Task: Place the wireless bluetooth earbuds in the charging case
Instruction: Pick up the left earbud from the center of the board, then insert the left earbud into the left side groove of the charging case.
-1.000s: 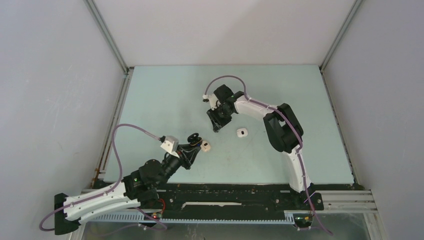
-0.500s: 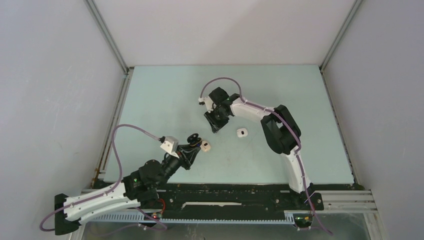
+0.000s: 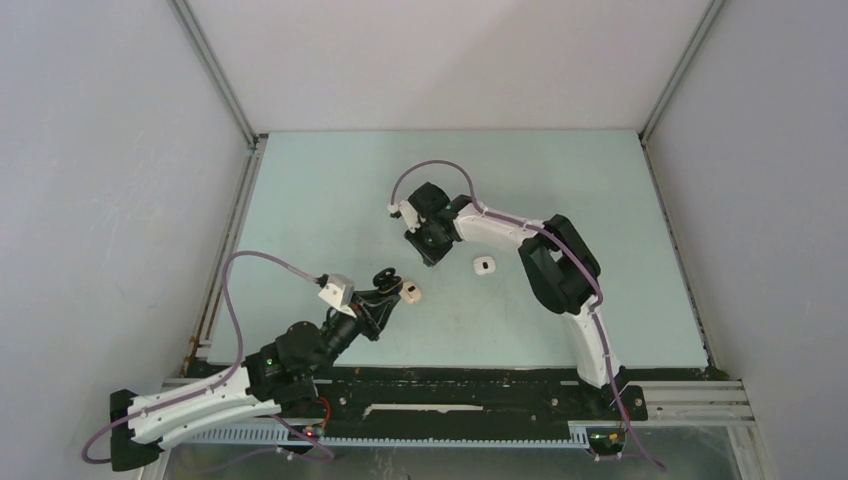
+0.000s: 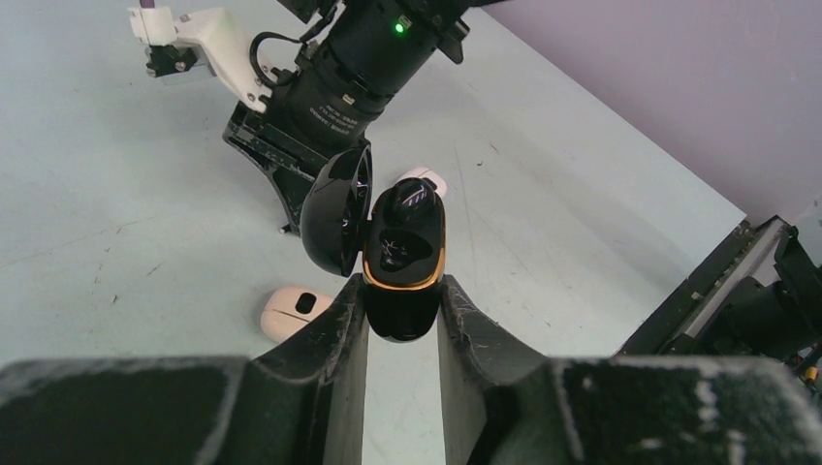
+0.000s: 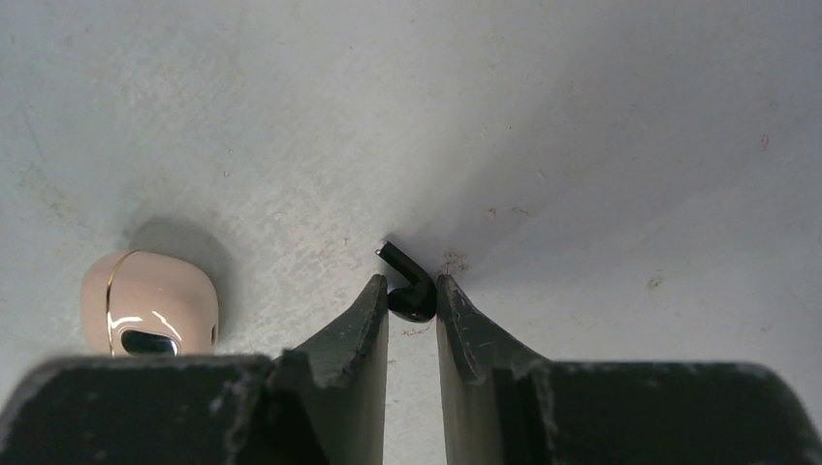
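My left gripper (image 4: 402, 300) is shut on a black charging case (image 4: 400, 260) with a gold rim, held above the table with its lid (image 4: 337, 211) swung open to the left. One black earbud (image 4: 411, 200) sits in the case; the other socket looks empty. My right gripper (image 5: 412, 291) is shut on a second black earbud (image 5: 407, 289) at its fingertips, close to the table surface. In the top view the right gripper (image 3: 430, 254) points down, a little beyond and right of the left gripper (image 3: 390, 282). Other earbuds are not in view.
A cream closed case (image 3: 411, 292) lies just right of the left gripper and shows in the left wrist view (image 4: 291, 312) and the right wrist view (image 5: 147, 305). A white closed case (image 3: 484, 265) lies right of the right gripper. The right arm's wrist (image 4: 334, 82) stands just beyond the black case.
The right arm's wrist has turned a little to the left, with its fingertips staying near the same spot. The left arm and the black case have not moved.
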`<action>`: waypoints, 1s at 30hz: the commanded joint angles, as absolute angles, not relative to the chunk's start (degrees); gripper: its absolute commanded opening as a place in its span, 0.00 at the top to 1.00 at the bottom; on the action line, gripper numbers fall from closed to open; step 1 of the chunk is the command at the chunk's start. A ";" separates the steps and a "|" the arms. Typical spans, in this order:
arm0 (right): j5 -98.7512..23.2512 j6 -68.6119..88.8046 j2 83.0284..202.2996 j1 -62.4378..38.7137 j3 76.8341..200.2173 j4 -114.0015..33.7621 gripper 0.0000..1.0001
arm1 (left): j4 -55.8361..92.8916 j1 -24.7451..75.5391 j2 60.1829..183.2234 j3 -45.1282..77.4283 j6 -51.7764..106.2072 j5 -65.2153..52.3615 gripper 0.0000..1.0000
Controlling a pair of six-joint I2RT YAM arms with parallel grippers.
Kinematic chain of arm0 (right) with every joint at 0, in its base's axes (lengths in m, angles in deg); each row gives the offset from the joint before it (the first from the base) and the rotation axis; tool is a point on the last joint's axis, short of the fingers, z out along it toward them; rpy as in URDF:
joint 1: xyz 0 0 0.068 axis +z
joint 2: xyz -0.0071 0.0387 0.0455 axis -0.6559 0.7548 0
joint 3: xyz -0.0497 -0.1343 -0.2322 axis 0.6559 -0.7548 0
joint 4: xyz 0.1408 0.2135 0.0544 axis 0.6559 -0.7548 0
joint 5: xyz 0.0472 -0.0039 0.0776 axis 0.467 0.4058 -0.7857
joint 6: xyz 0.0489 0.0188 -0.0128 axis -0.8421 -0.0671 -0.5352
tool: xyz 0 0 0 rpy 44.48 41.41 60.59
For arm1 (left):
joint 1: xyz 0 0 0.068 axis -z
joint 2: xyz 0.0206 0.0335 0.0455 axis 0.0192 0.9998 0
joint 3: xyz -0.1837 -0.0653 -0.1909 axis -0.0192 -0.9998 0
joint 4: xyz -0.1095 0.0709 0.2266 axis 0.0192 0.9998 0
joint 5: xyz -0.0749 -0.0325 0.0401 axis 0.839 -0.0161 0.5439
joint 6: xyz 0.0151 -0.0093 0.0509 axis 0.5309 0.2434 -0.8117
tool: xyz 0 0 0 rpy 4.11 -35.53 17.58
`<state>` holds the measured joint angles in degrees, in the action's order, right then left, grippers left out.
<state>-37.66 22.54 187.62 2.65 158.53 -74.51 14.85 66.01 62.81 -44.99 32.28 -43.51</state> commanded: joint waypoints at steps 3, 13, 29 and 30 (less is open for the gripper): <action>-33.88 27.93 179.19 3.66 150.42 -73.44 0.94 | 13.95 66.17 60.95 -45.62 33.48 -43.89 1.00; -24.86 47.70 154.61 5.21 139.67 -76.45 1.00 | 9.41 66.13 61.21 -48.93 33.84 -44.15 1.00; -6.30 83.86 123.46 22.36 128.13 -66.34 1.00 | -5.80 66.13 74.77 -48.10 31.12 -42.56 1.00; -4.80 86.91 121.54 24.73 125.46 -62.77 1.00 | -6.44 66.13 76.31 -47.33 30.05 -42.12 1.00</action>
<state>-12.70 73.44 128.56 17.60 131.90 -73.74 1.78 66.01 72.34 -49.39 32.48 -42.89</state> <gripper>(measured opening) 0.225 0.296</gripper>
